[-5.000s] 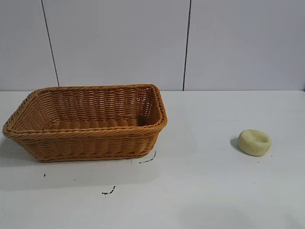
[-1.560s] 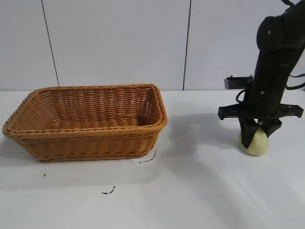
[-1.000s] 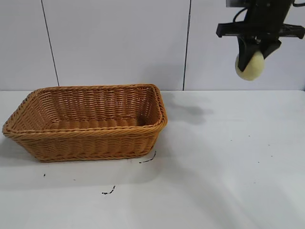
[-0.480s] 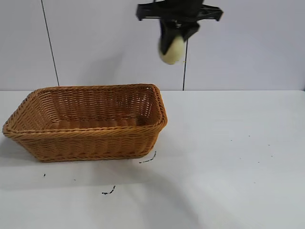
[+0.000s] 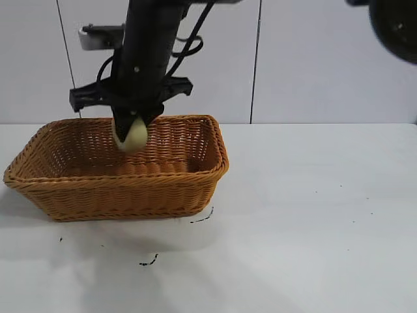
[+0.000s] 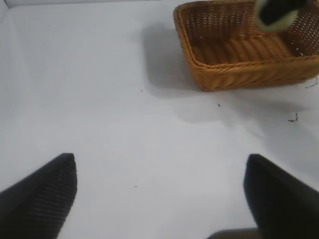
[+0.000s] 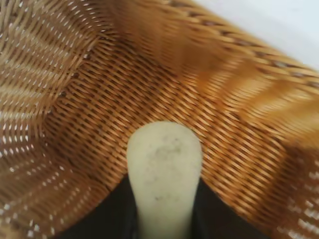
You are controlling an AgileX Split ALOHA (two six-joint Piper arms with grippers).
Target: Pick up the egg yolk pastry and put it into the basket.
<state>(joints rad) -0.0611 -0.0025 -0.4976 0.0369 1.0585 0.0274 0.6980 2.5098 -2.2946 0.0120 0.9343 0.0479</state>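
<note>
My right gripper [image 5: 132, 130] is shut on the pale yellow egg yolk pastry [image 5: 132, 137] and holds it just inside the orange-brown wicker basket [image 5: 124, 195], above the basket's floor. In the right wrist view the pastry [image 7: 164, 174] is squeezed between the black fingers, with the woven basket floor [image 7: 99, 99] close beneath it. In the left wrist view my left gripper [image 6: 159, 174] is open and empty over bare table, far from the basket [image 6: 239, 74]; the pastry [image 6: 275, 14] shows there above the basket.
The white table [image 5: 313, 215] carries a few small black marks [image 5: 148, 262] in front of the basket. A pale panelled wall [image 5: 313, 59] stands behind the table.
My right gripper picked the pastry up from the table at the right, lifted it, carried it left, and has now lowered it into the basket.
</note>
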